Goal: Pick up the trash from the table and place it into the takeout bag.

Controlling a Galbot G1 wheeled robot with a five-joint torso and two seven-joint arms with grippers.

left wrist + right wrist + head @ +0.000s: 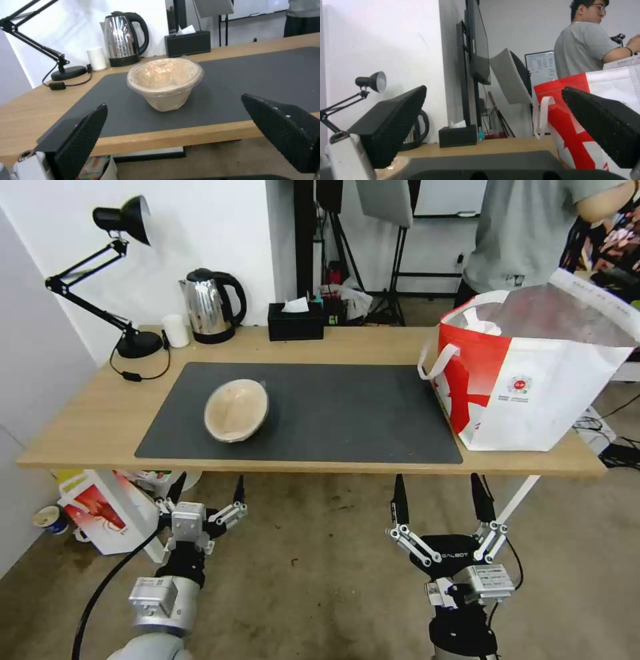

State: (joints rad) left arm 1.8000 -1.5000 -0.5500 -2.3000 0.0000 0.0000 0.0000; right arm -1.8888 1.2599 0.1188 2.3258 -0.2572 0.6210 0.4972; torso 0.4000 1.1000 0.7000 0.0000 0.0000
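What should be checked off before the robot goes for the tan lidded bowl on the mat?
1. Tan lidded bowl alone on the grey mat, nothing beside it: ok.
2. Bowl upright: ok.
3. Left hand open and empty, below the table edge, in front of the bowl: ok.
4. Right hand open and empty, low before the table: ok.
5. Takeout bag standing at the table's right end, mouth open: ok.
6. Room left inside the bag: cannot tell.
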